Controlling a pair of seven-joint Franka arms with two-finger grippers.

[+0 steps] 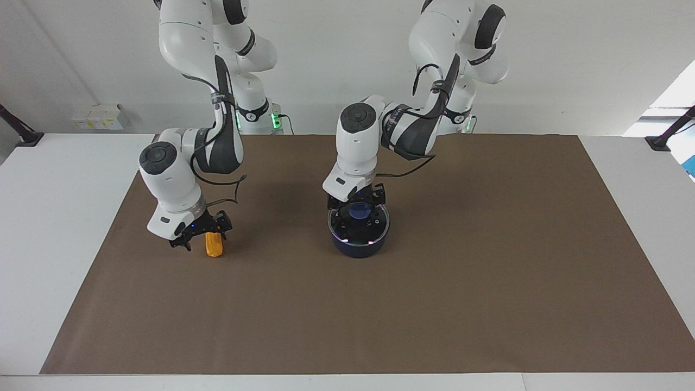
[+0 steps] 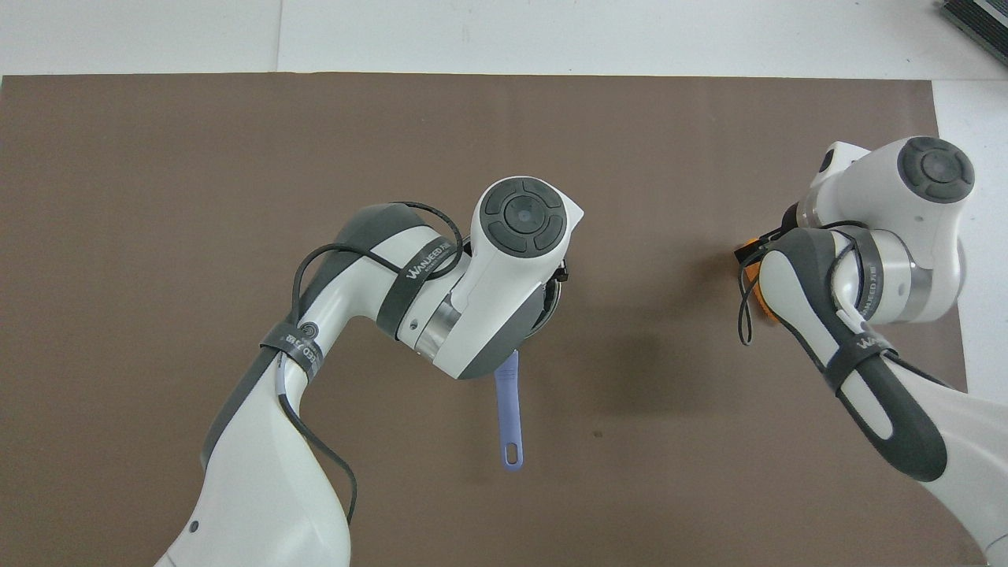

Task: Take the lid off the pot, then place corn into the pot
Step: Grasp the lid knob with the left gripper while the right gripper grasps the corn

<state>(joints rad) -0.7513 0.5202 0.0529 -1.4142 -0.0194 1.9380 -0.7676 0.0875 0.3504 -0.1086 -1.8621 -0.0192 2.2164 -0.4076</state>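
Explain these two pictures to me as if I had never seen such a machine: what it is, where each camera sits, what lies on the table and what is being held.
These are two white robot arms, each ending in a two-finger gripper, working at a table covered by a brown mat. One picture is taken from across the table, facing the robots; the other looks steeply down from above their own end, so the sides are swapped between them.

On the mat stand a dark pot with a long blue handle and a glass lid on it, and a corn lies toward the right arm's end.

The left gripper is down at the lid's blue knob; whether it grips it cannot be seen. The right gripper is coming down, open, above the corn, which lies on the mat. Nothing is lifted yet.
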